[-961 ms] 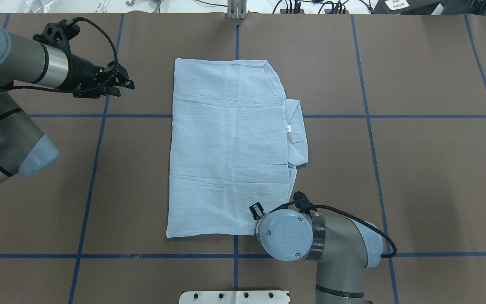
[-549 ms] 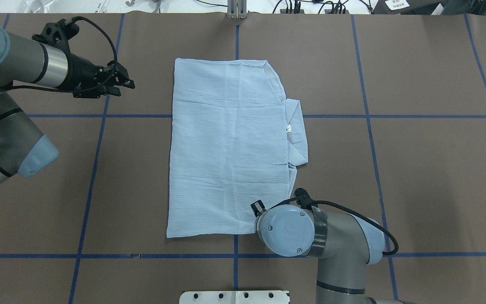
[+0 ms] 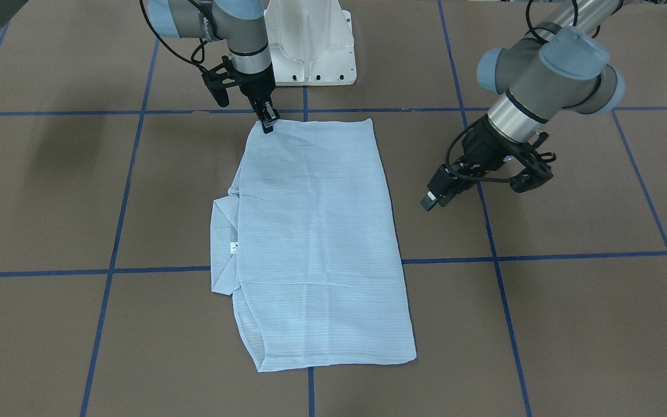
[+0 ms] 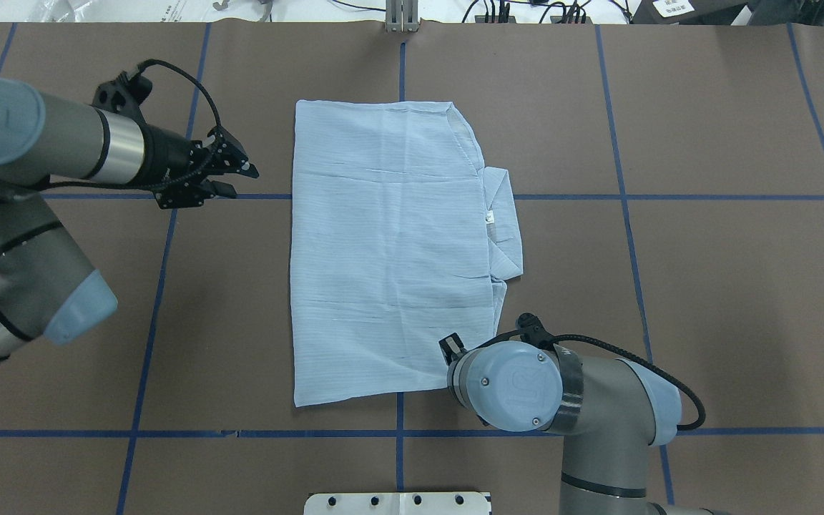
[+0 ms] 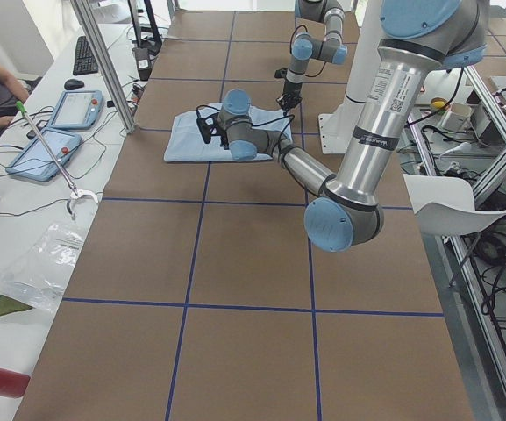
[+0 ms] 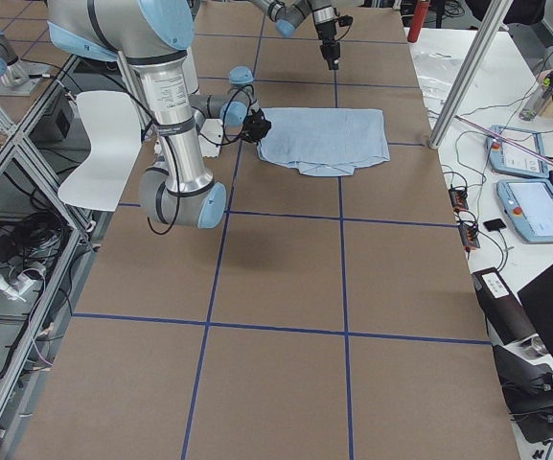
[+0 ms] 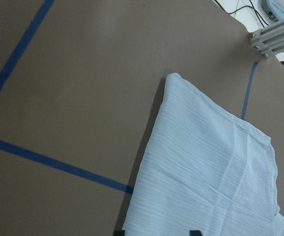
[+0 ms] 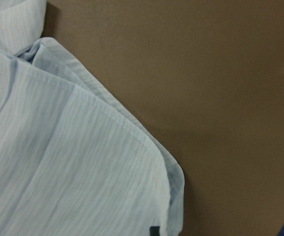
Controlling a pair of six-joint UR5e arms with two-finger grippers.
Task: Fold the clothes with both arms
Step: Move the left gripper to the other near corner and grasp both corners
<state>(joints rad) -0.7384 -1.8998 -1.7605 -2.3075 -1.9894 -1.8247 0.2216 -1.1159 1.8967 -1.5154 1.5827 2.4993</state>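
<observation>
just in front of the white pedestal base, from the front-facing camera: a pale blue striped shirt spread flat on the brown table, long axis running straight away from the base, collar poking out on the base's right-arm side. right gripper down on the shirt corner nearest the base, fingers drawn narrow and apparently nipping the cloth. left gripper off the opposite long edge, clear of the fabric and aimed at it.

from overhead: shirt squarely ahead of the base. left gripper parted wide with nothing between its fingers, level with the half of the shirt farther from the base, a strip of bare table between fingertips and cloth. right gripper's fingers hidden beneath its own wrist.

from the table's left end: left arm stretched low toward the shirt, right arm at the corner closest to the base; finger gaps too small to judge.

from the right end: shirt flat ahead of the base, right arm bent down to its corner.

from the left wrist: corner farthest from the base in full sight, fingertips wide apart at the bottom of the shot.

from the right wrist: seamed, layered corner of cloth hard against the lens.

likely next: the left arm, nearer the free long edge, closing sideways across that gap to the other corner near the base.
</observation>
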